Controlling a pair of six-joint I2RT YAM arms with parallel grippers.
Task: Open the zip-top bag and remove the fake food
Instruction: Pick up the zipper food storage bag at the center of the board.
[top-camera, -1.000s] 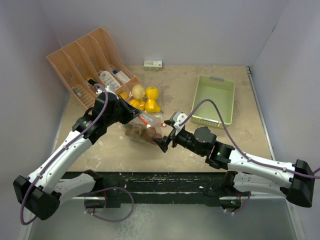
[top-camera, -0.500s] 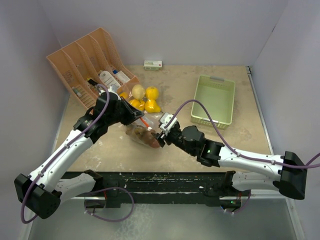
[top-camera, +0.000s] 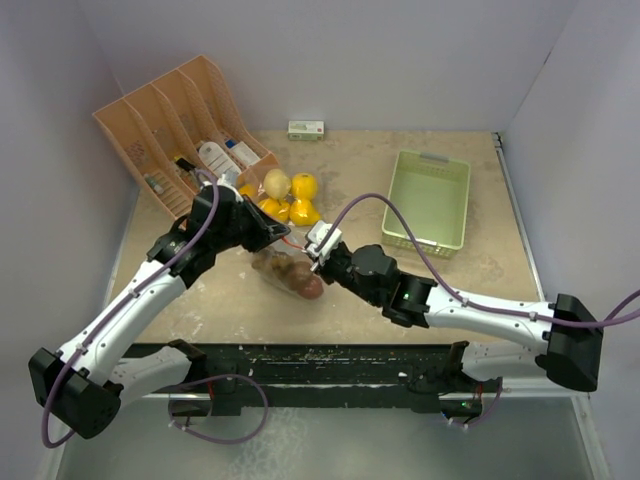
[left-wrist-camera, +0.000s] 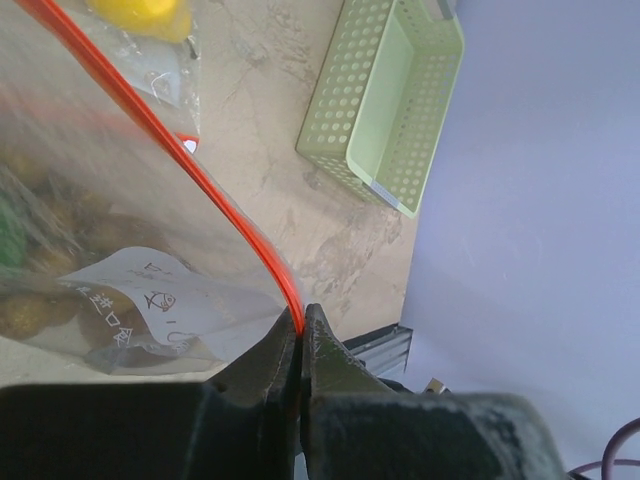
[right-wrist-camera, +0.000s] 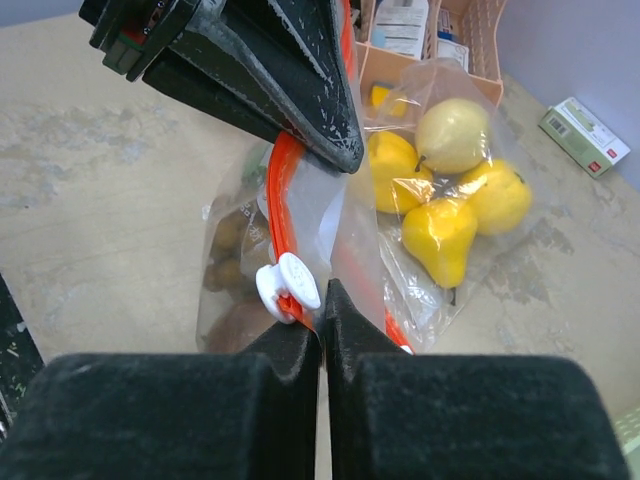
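Pale lilac walls (top-camera: 330, 60) close in a beige, marbled desk (top-camera: 350, 180). Both arms reach from its near edge toward the middle, the left arm (top-camera: 130, 310) from the left and the right arm (top-camera: 480, 315) from the right.

At the back left stands an orange slotted rack (top-camera: 170, 120) holding white bottles and packets. A light green perforated basket (top-camera: 437, 158) sits at the back right, well apart from the rest.

Between the two arms lies the clear zip-top bag (top-camera: 285, 270), with an orange zip strip (left-wrist-camera: 235, 225) along its mouth. Brown lumps (top-camera: 290, 275) of fake food hang inside it, above the desk. Yellow pieces (top-camera: 290, 195) sit just behind the bag, close to the rack, with clear film over them.

The left gripper (left-wrist-camera: 300, 335) is pressed together on the zip strip, which runs up out of its tips. The right gripper (right-wrist-camera: 322, 320) faces it from the other side, jaws drawn together with the bag's film pinched between them. A white slider (right-wrist-camera: 288, 283) sits on the strip just beside its fingertips.

A small white and green box (top-camera: 306, 129) rests against the back wall.
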